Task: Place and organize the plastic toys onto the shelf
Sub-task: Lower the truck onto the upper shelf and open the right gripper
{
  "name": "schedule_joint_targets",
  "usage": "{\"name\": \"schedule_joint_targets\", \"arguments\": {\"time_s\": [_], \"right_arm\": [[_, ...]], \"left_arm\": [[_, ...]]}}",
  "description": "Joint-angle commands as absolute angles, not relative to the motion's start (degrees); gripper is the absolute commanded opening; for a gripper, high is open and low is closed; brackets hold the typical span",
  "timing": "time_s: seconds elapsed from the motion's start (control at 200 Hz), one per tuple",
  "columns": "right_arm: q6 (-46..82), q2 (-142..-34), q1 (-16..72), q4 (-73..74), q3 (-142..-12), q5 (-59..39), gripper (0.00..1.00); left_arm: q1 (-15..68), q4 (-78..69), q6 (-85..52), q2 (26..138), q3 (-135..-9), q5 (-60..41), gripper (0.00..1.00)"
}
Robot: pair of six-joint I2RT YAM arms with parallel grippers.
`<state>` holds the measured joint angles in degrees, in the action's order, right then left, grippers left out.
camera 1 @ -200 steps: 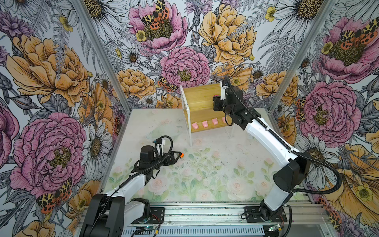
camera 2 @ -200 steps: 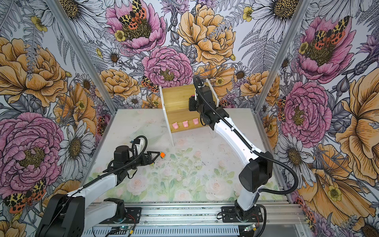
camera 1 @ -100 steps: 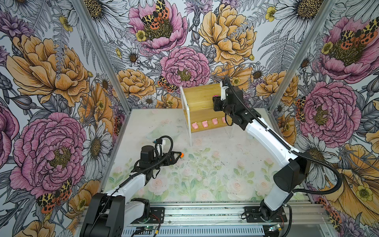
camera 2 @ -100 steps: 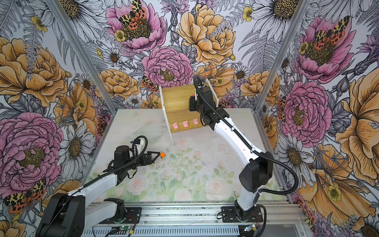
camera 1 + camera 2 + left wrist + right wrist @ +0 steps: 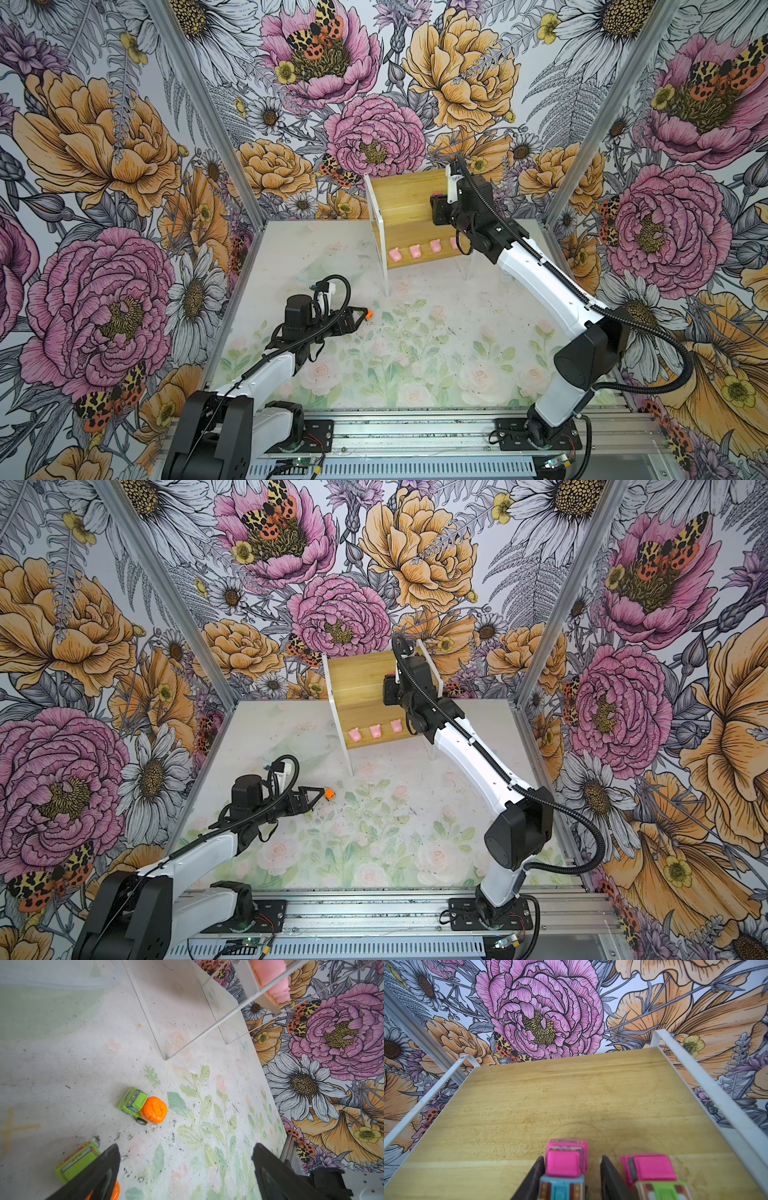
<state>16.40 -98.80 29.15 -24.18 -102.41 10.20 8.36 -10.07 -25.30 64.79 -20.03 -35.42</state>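
Atop white-framed bamboo shelf (image 5: 571, 1095), straddles pink-and-turquoise plastic toy car (image 5: 564, 1165) with right gripper (image 5: 572, 1159) slightly parted, unmoved since earlier; keeps left gripper (image 5: 186, 1145) wide open, empty.

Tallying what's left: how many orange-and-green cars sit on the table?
2. One orange-and-green car stands ahead of the left end effector; the second car sits beside one finger, partly hidden.

left arm (image 5: 270, 372): white links, black joints, black cable loop | right arm (image 5: 548, 282): white links, black elbow, ribbed black hose | left claw (image 5: 186, 1145), right claw (image 5: 572, 1157): black tapered fingers | base plates (image 5: 509, 432): black, screwed, thin red wires
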Motion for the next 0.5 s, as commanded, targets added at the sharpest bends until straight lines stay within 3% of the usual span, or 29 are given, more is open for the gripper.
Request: {"name": "schedule_joint_targets", "arguments": {"time_s": [0.0, 0.495], "right_arm": [[15.58, -98.44, 28.92, -25.94, -101.52, 8.60, 0.43], [15.31, -98.19, 29.03, -25.85, -101.77, 8.39, 0.45]], "left_arm": [[7.91, -9.83, -23.95, 65.25, -21.10, -34.87, 0.99], [7.81, -9.84, -23.84, 65.35, -21.09, -34.83, 0.99]]}}
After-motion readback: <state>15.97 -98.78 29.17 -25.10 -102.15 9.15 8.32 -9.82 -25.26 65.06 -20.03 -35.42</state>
